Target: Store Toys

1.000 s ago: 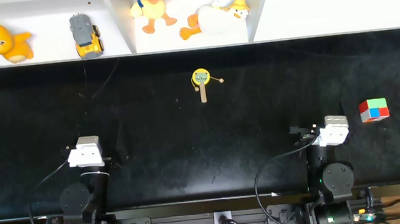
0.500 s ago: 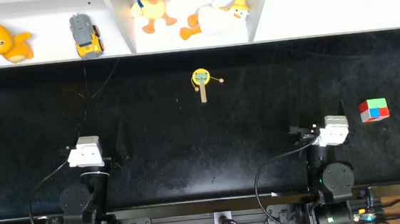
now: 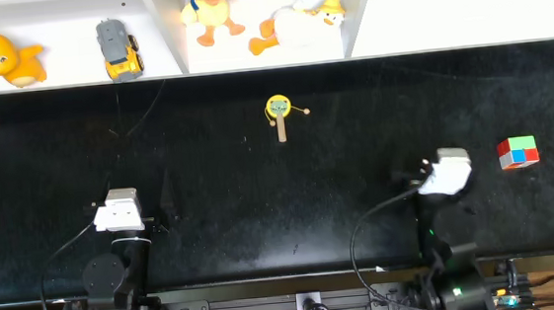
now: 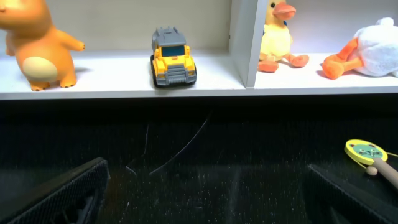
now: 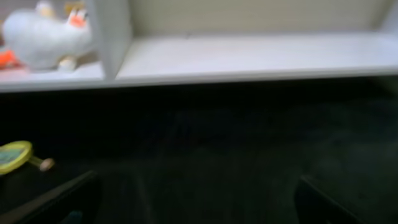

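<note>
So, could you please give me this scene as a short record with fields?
on mat: rattle drum near middle; colour cube at right
left shelf bay: orange figure, yellow truck
middle shelf bay: yellow duck, white duck
left jaws: open
right jaws: open
not yet stored: rattle drum, colour cube

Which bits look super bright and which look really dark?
Top view: the white shelf is brightly lit; the black table mat is dark, so the small yellow rattle drum stands out. Left wrist view: a dark band lies under the shelf's front edge; the yellow toy truck is evenly lit. Right wrist view: the white plush duck looks brightest.
</note>
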You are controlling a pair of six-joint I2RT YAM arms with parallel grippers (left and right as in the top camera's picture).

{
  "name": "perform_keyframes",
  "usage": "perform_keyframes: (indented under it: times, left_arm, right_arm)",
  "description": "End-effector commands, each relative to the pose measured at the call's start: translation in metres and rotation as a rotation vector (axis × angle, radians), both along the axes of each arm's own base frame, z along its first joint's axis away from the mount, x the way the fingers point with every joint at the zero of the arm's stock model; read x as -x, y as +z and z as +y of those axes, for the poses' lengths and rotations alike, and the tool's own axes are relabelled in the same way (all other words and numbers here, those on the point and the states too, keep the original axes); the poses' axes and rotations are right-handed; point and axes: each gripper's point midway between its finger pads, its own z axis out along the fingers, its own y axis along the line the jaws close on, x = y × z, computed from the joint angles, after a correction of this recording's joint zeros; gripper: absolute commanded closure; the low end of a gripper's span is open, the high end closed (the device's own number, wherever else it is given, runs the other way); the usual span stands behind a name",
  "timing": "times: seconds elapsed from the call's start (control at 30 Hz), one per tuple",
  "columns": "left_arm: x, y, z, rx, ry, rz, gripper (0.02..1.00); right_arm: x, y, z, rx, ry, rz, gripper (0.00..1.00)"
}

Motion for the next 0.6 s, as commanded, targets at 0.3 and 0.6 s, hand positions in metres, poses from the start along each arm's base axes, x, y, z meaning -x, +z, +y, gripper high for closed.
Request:
perform_keyframes:
  times: [0.3, 0.6]
  left_arm:
    - [0.0, 0.001, 0.0, -0.007, 0.002, -0.009, 0.02]
    - [0.0, 0.001, 0.0, -0.007, 0.001, -0.009, 0.02]
  right_arm:
    - [-0.022, 0.024, 0.073, -0.126, -0.165, 0.27, 0.009]
    - [-0.027, -0.02, 0.156, -0.093, -0.145, 0.56, 0.005]
